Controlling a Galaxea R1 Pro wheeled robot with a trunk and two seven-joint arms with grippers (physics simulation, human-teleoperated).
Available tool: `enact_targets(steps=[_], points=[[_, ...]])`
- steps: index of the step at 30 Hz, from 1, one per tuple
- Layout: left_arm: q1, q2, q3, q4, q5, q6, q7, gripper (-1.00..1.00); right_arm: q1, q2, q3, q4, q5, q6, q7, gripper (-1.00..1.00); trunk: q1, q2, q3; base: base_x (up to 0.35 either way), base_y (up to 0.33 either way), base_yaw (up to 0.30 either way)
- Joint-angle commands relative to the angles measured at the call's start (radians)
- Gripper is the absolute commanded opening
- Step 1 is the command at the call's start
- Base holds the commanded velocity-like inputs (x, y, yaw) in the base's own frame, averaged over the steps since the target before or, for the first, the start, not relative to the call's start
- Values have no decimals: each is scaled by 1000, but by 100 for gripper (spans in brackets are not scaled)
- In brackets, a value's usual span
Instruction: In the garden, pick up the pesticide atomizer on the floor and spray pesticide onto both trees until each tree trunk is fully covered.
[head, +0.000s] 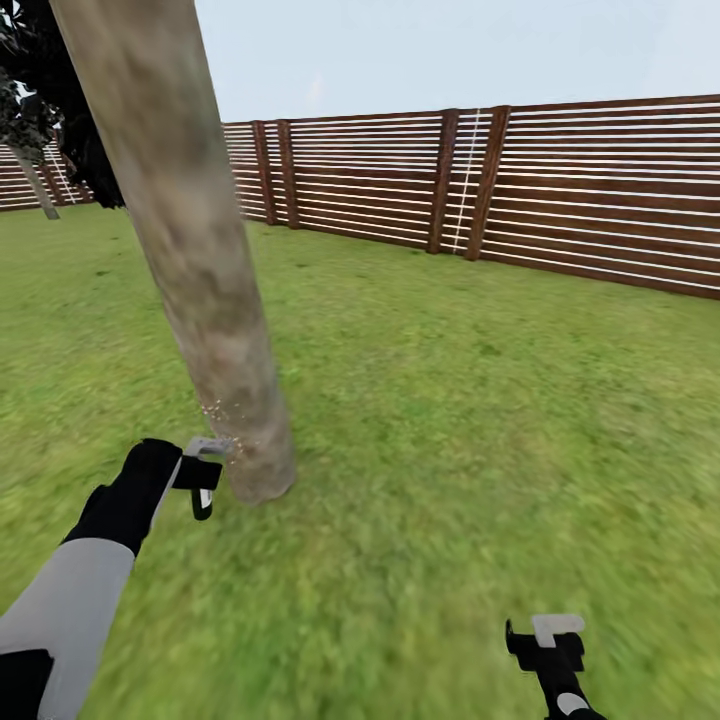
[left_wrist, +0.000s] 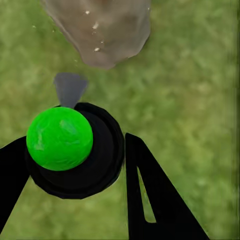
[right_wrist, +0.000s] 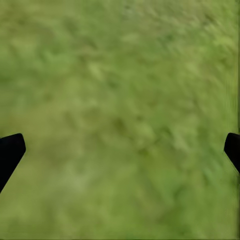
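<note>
The left gripper (head: 205, 480) is held low beside the base of the tree trunk (head: 190, 240), with its fingers (left_wrist: 150, 195) clenched on the pesticide atomizer (left_wrist: 75, 150). In the left wrist view the atomizer appears as a black round body with a bright green cap, seated between the two black fingers — its grey nozzle (left_wrist: 69, 87) points toward the trunk's foot. The pesticide (head: 215, 415) shows as a thin scatter of white specks on and just beside the lower trunk, near the nozzle.

The trunk is thick, pale grey-tan and mottled, and it leans across the head view from the upper left down to the floor (head: 430, 420), which is blurry green grass.

The right gripper (head: 545, 640) hangs well apart from the tree, low over the grass. Its fingers (right_wrist: 10, 152) are released — spread wide with only grass between them.

A reddish-brown slat fence (head: 500, 185) closes the garden behind. A dark conifer (head: 50, 110) stands beyond the trunk.
</note>
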Motion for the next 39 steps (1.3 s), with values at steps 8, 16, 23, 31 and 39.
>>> enact_targets(steps=[8,16,23,31,39], points=[[-1,-2,70,-5,-13,0,-9,-100,-1,-1,-8,1,11,-3,-3,100,0,0,-1,159,-224,0],[-1,-2,74,-5,-14,0,19,-100,-1,0,-8,1,11,-3,-3,100,0,0,-1,2,-275,23],[-1,-3,72,-4,2,3,104,-100,-1,0,-8,1,11,-2,-4,100,0,0,-1,15,-276,263],[-1,-6,72,7,4,2,104,-100,-1,0,-8,1,11,-2,-3,100,0,0,-1,177,-235,74],[-1,-7,73,3,29,2,103,-100,-1,0,-8,1,11,-3,-2,100,0,0,-1,198,-203,62]])
